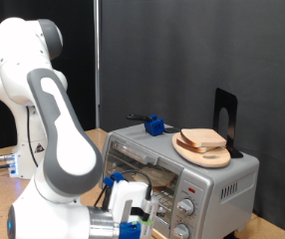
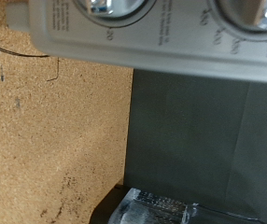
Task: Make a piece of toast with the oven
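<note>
The silver oven (image 1: 197, 189) stands at the exterior view's lower right, with wire rack bars showing in its glass front (image 1: 141, 164). On its roof lies a round wooden plate (image 1: 214, 156), and two pieces of toast (image 1: 202, 139) rest on that plate. My gripper (image 1: 133, 207) hangs low in front of the oven, beside the two knobs (image 1: 186, 208). It holds nothing that I can see. In the wrist view the oven's knob panel (image 2: 161, 37) is close by, and only a blurred piece of the gripper (image 2: 157, 210) shows.
A blue clip-like object (image 1: 154, 125) and a flat black stand (image 1: 225, 118) also sit on the oven's roof. The oven rests on a brown cork-like tabletop (image 2: 49, 131), whose edge borders a dark grey area (image 2: 208, 140). My white arm (image 1: 53, 129) fills the exterior view's left.
</note>
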